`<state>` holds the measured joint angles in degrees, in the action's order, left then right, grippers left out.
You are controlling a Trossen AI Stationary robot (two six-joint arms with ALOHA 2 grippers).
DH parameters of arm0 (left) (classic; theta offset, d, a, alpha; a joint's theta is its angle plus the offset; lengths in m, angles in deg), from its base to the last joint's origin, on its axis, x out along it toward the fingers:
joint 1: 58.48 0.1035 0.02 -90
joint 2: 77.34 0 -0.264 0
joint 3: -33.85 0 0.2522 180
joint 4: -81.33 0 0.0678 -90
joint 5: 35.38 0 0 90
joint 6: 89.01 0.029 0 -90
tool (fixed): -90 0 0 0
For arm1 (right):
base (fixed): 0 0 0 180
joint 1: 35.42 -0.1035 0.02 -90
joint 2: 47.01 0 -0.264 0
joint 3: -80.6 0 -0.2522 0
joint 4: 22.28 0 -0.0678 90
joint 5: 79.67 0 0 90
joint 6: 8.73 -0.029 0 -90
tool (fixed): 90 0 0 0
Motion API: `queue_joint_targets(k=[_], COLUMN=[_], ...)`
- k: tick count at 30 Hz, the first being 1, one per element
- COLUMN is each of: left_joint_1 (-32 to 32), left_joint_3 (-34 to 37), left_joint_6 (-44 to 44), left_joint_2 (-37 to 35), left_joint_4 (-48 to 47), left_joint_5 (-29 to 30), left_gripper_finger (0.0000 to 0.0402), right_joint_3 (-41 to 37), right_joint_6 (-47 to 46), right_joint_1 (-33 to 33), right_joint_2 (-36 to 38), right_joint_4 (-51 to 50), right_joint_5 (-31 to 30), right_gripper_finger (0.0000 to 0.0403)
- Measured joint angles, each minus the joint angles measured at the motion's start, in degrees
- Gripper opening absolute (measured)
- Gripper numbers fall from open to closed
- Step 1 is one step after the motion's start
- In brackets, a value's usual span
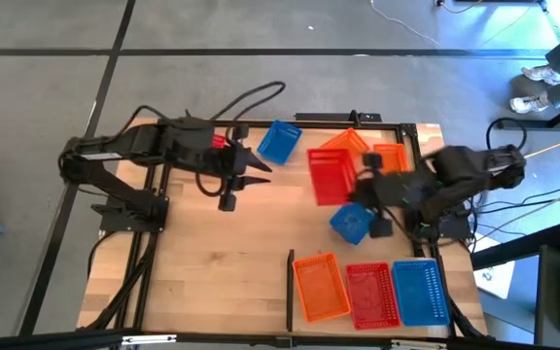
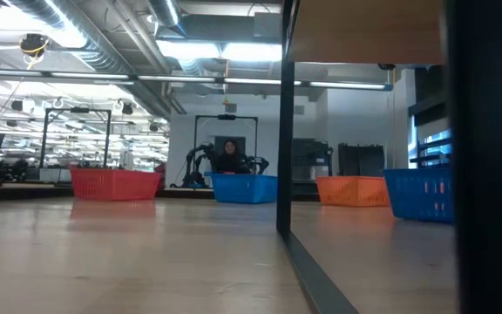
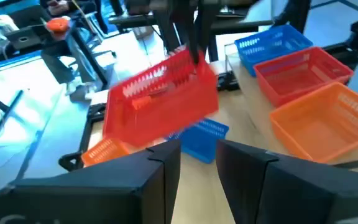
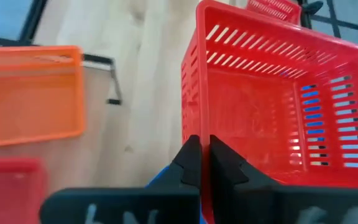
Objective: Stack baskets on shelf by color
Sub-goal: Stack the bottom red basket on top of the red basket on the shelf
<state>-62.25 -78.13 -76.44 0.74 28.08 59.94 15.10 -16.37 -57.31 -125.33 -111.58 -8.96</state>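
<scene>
I have the right gripper (image 1: 358, 185) clenched on a red basket's (image 1: 331, 173) rim, centre-right of the overhead frame; the left gripper (image 1: 261, 167) hangs released, centre-left.

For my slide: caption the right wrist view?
Right gripper shut on the red basket's wall, lifted above the shelf.

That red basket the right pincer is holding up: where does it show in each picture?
High view: the red basket is right of centre, by the right pincer.
Low view: cannot tell which basket it is.
Left wrist view: centre, tilted.
Right wrist view: fills the right side, rim pinched.
Shared landmark: the orange basket in the front row.
</scene>
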Motion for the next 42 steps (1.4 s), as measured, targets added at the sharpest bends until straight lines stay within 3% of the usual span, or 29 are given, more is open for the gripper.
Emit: queue_joint_targets(k=[5, 14, 20, 26, 32, 42], left_joint_1=[0.00, 0.00, 0.00, 0.00, 1.32, 2.39], left_joint_3=[0.00, 0.09, 0.07, 0.09, 0.09, 0.09], left_joint_6=[-0.08, -1.20, -1.53, -1.52, -1.53, -1.52], left_joint_2=[-0.70, -1.09, -1.11, -1.09, -1.09, -1.09], left_joint_4=[-2.09, -4.14, -4.00, -3.98, -3.98, -3.97], left_joint_5=[0.05, 0.00, 0.54, 4.61, 4.72, 4.72], left_gripper_finger=[0.0094, 0.0094, 0.0094, 0.0094, 0.0094, 0.0094], right_joint_3=[1.81, 1.87, 1.87, 1.87, 1.87, 1.87], right_joint_6=[-11.38, -36.91, -40.37, -46.34, -50.35, -49.20], right_joint_1=[-9.35, -26.35, -35.12, -37.42, -37.90, -37.89], right_joint_2=[0.00, -0.02, -1.02, -3.58, -5.89, -8.61], right_joint_4=[-6.66, -6.45, 1.66, 2.68, 2.70, -0.35], right_joint_5=[-1.69, -1.60, -0.75, 0.36, 2.54, 1.84], right_gripper_finger=[0.0002, 0.0002, 0.0002, 0.0002, 0.0002, 0.0006])
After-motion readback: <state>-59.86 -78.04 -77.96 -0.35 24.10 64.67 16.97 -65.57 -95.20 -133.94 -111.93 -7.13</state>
